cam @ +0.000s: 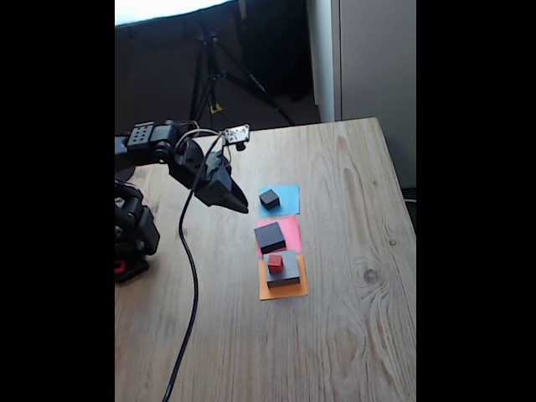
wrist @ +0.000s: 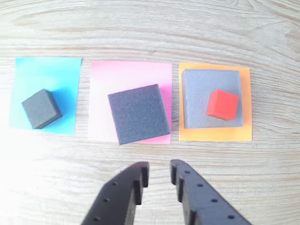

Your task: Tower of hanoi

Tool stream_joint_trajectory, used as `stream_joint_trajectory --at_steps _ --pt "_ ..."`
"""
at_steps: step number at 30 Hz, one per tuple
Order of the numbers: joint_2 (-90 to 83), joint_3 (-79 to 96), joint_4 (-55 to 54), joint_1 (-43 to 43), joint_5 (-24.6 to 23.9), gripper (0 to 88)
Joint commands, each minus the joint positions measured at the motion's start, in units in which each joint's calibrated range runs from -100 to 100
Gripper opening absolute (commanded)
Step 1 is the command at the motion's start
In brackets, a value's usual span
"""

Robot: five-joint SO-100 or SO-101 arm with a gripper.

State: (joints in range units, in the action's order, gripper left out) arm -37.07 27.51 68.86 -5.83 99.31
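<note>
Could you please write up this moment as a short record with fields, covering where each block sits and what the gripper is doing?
blue paper: small dark block on it
pink paper: medium dark block, rotated, one corner past the paper's edge
orange paper: large grey block with the red cube on top
gripper: above the wooden table, holding nothing, fingers slightly apart, nearest the pink paper in the wrist view
stacking: only the red cube is stacked

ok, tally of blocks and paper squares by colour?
Dark grey blocks: 3 (small, mid, large)
Red cube: 1
Blue paper: 1
Pink paper: 1
Orange paper: 1
Total: 7
</note>
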Motion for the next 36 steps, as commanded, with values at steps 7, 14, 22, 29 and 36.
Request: stream_joint_trajectory --at_steps 7,14,22,29,36 --pt "-5.9 -19.7 19.9 11.1 0.7 0.9" --pt "-7.8 -23.2 24.0 15.6 0.7 0.9" --pt "-9.6 -20.0 25.2 18.2 0.7 8.9" --pt "-14.7 -2.9 12.0 17.7 0.7 30.5" --pt "-16.5 11.6 -4.8 17.4 0.7 36.6"
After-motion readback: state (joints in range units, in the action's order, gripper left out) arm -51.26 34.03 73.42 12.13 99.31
